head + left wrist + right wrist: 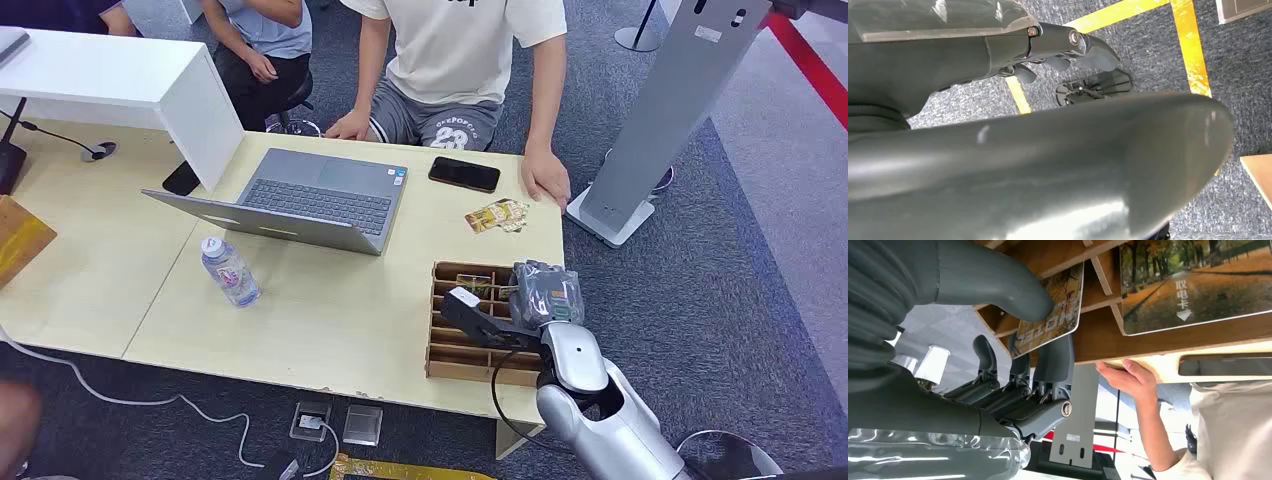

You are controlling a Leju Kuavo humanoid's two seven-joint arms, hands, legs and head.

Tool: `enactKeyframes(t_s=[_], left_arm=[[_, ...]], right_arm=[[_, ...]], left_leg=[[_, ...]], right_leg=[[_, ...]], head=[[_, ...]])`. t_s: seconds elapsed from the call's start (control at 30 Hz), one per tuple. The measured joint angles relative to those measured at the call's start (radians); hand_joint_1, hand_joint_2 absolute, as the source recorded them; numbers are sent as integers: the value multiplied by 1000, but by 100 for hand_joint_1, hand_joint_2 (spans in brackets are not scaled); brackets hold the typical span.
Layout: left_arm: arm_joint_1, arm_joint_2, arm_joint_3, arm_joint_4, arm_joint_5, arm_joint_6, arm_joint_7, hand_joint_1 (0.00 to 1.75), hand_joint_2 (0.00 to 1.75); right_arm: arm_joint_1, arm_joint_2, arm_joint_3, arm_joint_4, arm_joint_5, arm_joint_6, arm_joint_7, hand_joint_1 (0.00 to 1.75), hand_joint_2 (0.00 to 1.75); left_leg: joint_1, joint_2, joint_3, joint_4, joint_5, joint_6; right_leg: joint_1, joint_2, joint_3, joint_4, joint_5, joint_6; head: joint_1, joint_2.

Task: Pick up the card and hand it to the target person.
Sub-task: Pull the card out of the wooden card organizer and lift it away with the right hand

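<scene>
Over the wooden rack (pixel 455 345), right robot hand (pixel 1013 340) pinches card (pixel 1050 315).

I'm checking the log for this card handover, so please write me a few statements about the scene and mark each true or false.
1. The right hand pinches a card between its thumb and fingers. True.
2. The card is clear of the wooden tray. False: it sits at the tray's slots.
3. The laptop is closed. False: it is open.
4. A phone lies on the table near a person's hand. True.
5. The water bottle lies on its side. False: it stands upright.
</scene>
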Motion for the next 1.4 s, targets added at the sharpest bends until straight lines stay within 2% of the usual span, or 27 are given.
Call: enactKeyframes(t_s=[0.37,0.8,1.0,1.23,1.4], left_arm=[[0,0,0,0,0,0,-5,0,0],[0,0,-6,0,-29,0,-13,0,0],[1,0,-5,0,-19,0,-13,0,0],[1,2,-5,0,-18,0,-14,0,0],[1,2,-5,0,-11,0,-14,0,0]], right_arm=[[-2,1,4,0,-2,-1,-5,140,175],[-5,0,11,-2,-29,-5,-14,138,175],[-21,-14,1,-50,-111,1,-43,138,175],[-47,-40,-18,-145,-318,10,-119,138,175],[-54,-50,-17,-206,-339,-50,-168,138,175]], left_leg=[[0,0,1,0,0,0],[0,0,1,0,0,0],[0,1,1,0,0,0],[0,0,1,0,0,0],[0,0,1,0,0,0]], right_leg=[[0,0,1,0,0,0],[0,0,1,0,0,0],[0,0,1,0,0,0],[0,0,0,0,0,0],[0,0,0,0,0,0]], head=[[0,0],[0,0],[0,0],[-1,0],[0,0]])
